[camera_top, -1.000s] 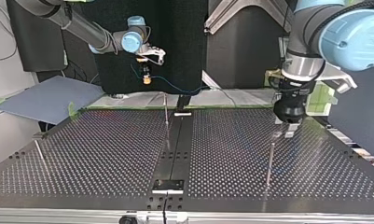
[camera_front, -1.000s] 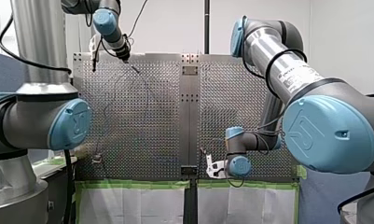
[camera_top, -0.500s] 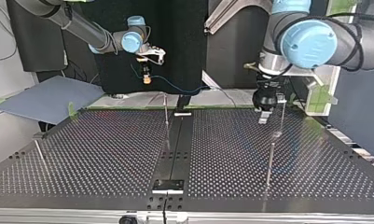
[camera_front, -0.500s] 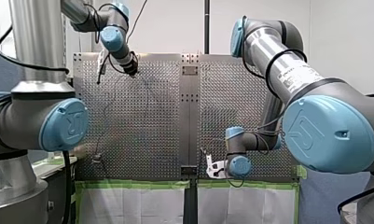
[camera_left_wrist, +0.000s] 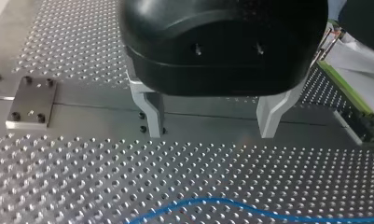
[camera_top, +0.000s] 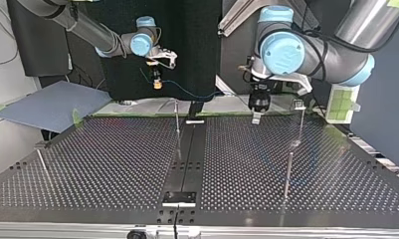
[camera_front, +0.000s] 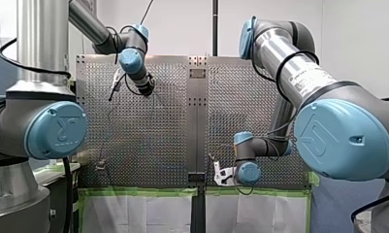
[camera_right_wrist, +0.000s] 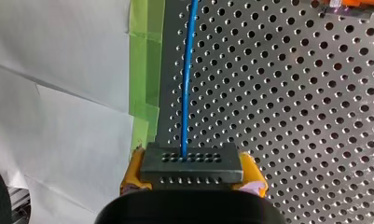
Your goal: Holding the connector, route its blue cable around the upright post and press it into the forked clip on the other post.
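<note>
White wall [camera_front: 182,24], black backdrop [camera_top: 197,40], perforated metal table [camera_top: 112,164], green-taped white paper [camera_front: 143,213]

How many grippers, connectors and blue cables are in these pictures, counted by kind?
grippers: 2, my left gripper and my right gripper
connector: 1
blue cable: 1
Total: 4

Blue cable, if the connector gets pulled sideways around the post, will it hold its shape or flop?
Probably floppy: the blue cable sags in a loose curve from the connector. It looks thin, so it is likely light, trailing wherever my right gripper leads.
</note>
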